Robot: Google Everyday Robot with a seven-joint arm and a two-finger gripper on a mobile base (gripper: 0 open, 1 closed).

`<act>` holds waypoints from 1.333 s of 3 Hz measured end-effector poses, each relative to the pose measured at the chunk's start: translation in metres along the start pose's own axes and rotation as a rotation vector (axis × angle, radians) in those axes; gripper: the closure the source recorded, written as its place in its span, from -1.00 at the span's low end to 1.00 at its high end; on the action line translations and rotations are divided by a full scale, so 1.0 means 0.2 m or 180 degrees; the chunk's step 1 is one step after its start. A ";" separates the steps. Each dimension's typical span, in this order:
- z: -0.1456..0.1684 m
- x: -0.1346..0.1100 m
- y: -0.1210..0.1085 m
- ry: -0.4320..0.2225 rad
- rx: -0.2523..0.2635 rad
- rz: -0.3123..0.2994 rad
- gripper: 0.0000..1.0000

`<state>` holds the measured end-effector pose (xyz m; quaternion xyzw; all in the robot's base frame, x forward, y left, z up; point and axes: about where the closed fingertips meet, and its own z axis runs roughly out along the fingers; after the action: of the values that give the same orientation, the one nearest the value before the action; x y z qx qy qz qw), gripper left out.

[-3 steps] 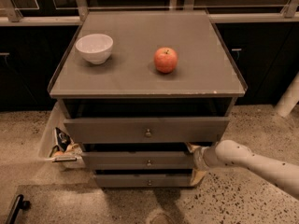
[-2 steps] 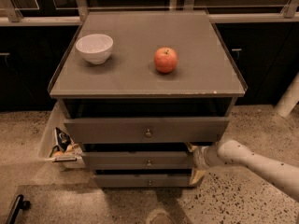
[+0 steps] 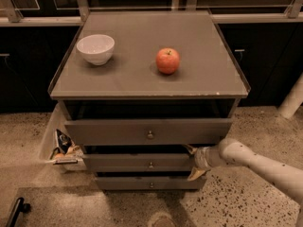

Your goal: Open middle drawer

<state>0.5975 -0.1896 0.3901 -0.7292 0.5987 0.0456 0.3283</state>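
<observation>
Beside right end of flat wooden middle drawer (image 3: pixel 142 163): hand (image 3: pixel 193 162) spread, straddling front.

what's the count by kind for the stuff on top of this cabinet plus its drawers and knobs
white bowl: 1
red apple: 1
drawers: 3 (top drawer, middle drawer, bottom drawer)
round knobs: 3, one per drawer
total: 8
The gripper is at the middle drawer's right end.
</observation>
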 end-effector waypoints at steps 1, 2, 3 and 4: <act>0.00 0.00 0.00 0.0000 0.0000 0.0000 -0.16; -0.01 0.01 -0.01 0.0085 0.0003 0.0005 0.30; -0.04 0.04 0.07 0.0152 0.0049 0.0137 0.77; -0.06 0.03 0.06 0.0152 0.0049 0.0137 1.00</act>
<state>0.5851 -0.2023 0.3920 -0.7145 0.6222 0.0307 0.3184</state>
